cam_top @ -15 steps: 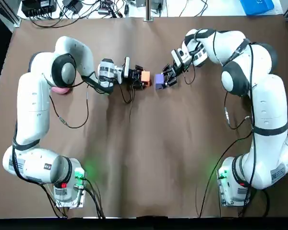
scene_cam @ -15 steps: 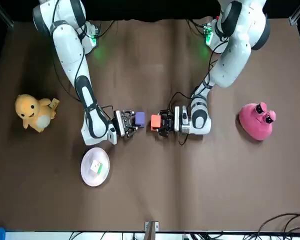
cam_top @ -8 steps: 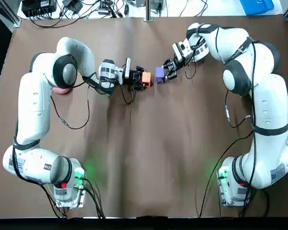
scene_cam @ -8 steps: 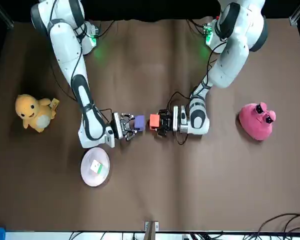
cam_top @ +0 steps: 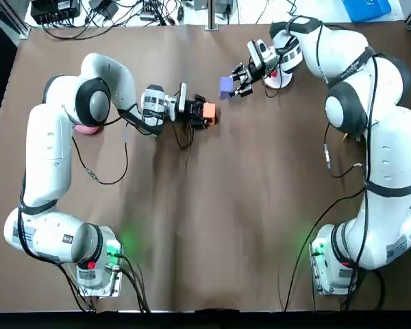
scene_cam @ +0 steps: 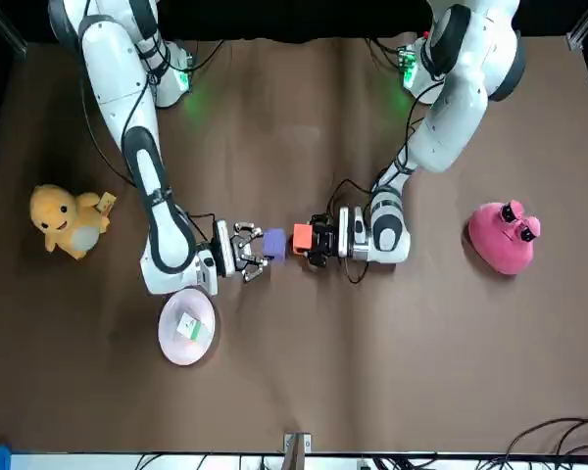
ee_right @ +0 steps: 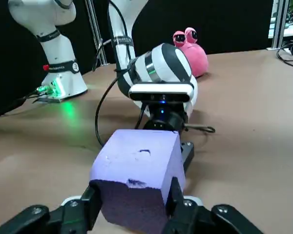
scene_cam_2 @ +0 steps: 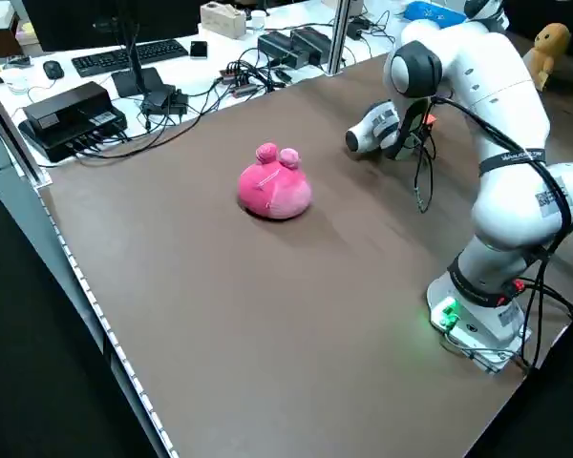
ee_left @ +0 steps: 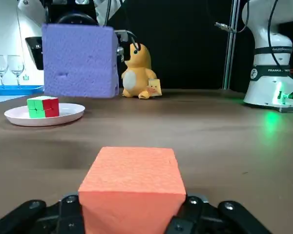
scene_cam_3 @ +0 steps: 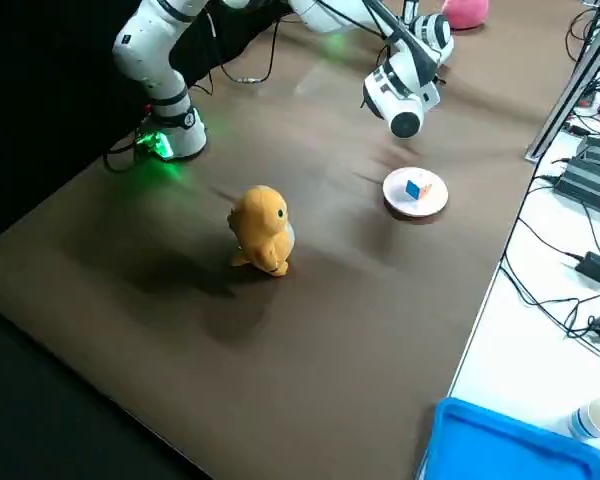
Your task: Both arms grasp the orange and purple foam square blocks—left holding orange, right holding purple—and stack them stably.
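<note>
The purple foam square block (ee_right: 136,168) is showing a matt, pitted face with one torn dent; the orange foam square block (ee_left: 132,178) is looking equally grainy. The brown table cover (cam_top: 212,205) is lying matt (paper-like), and the white arm shells (cam_top: 48,154) are gleaming glossy.

L block (cam_top: 207,112) low over mid desk (cam_top: 212,226), R block (cam_top: 226,85) up in air just beyond & to its right, plate (scene_cam: 201,348) w/ cube (scene_cam: 186,327) on it farther right & beyond.
</note>
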Controlling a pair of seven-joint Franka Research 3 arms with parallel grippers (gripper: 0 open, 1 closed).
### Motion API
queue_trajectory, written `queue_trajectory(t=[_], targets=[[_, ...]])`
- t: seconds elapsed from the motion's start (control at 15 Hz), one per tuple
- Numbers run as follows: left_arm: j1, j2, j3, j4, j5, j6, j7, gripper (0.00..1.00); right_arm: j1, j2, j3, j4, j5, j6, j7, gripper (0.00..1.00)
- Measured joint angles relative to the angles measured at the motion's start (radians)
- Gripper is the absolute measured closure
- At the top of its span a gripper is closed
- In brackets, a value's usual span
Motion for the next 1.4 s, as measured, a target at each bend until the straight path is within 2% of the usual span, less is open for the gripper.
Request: queue_trajectory(t=[0.6, 1.4], targets=[[-0.001, -0.003, -0.003, 0.000, 0.000, 0.013, 0.000, 0.40, 0.129, 0.001, 0.005, -0.012, 0.066, 0.115, 0.022, 0.41], [-0.001, -0.003, -0.004, 0.000, 0.000, 0.014, 0.000, 0.40, 0.158, 0.015, 0.005, -0.021, 0.068, 0.155, 0.061, 0.41]])
